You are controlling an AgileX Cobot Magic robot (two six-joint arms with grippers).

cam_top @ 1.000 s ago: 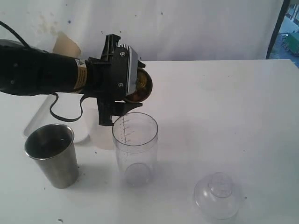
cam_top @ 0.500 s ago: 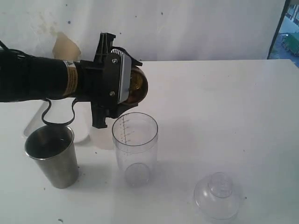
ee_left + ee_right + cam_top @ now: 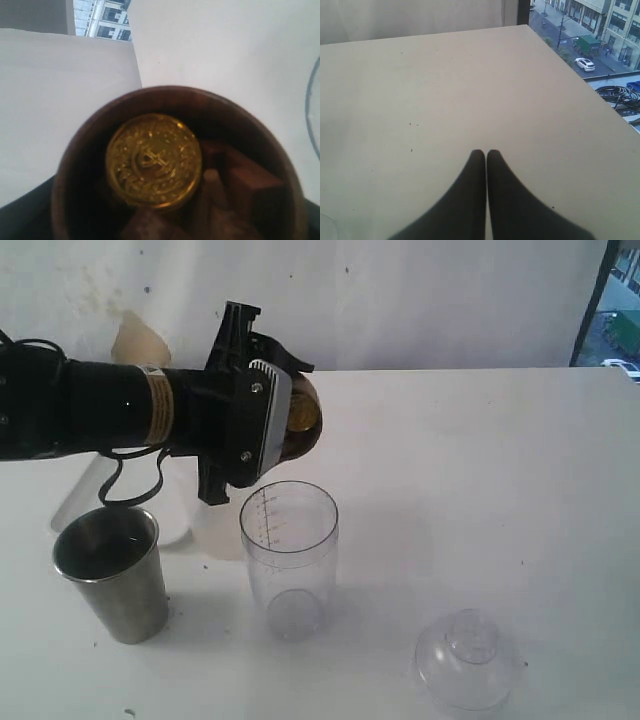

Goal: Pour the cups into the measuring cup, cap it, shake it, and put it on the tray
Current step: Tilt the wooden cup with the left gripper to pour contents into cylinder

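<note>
Over the white table [image 3: 480,490], the right gripper [image 3: 486,162] hangs with its fingers pressed together and empty, out of the exterior view, so the left arm [image 3: 100,410] is the nearer one. The upright measuring cup [image 3: 289,555] stands with its open mouth just below the left gripper [image 3: 292,420], which is clamped on the brown cup [image 3: 306,418], tipped far over. A gold disc [image 3: 153,160] and brown pieces [image 3: 250,185] sit inside the cup, so I judge the pour unfinished, needing more tilt straight over that mouth.
</note>
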